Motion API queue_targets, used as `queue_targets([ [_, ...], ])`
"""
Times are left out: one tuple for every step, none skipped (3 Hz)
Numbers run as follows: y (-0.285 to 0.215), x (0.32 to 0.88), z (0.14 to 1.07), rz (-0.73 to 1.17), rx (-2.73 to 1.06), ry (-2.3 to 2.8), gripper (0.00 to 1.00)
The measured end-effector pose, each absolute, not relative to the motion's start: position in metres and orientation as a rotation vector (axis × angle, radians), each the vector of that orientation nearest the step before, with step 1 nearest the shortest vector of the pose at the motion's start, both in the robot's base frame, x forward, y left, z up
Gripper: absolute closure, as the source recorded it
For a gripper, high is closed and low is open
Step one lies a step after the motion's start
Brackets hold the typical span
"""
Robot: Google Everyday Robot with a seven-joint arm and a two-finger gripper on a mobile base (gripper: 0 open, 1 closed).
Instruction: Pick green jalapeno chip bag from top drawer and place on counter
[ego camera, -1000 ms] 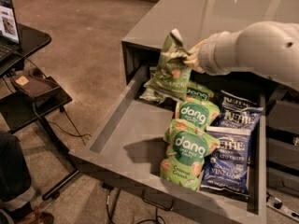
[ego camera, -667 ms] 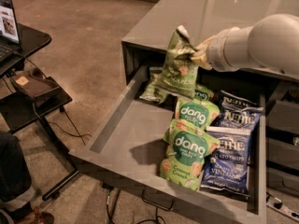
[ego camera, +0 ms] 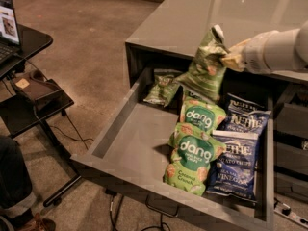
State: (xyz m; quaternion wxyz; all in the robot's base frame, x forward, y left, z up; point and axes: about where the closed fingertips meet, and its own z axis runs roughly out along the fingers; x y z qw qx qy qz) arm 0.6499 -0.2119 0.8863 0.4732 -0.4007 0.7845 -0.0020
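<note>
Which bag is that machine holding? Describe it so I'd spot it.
Find the open top drawer under the glossy counter. Over its back end, the claw grips the green jalapeno chip bag near its top. It is dull olive and alone hangs in the air; another olive bag, the bright dang bags and blue Kettle bags lie in the drawer.

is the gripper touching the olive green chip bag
Touching. The camera view shows the gripper shut on the chip bag, at its upper right edge, above the drawer.
</note>
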Motion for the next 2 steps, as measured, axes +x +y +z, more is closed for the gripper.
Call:
queue_targets([
  [-0.2407, 0.6523, 0.8831, 0.048, -0.914, 1.936, 1.00],
  [-0.2407, 0.6523, 0.8831, 0.048, -0.914, 1.936, 1.00],
])
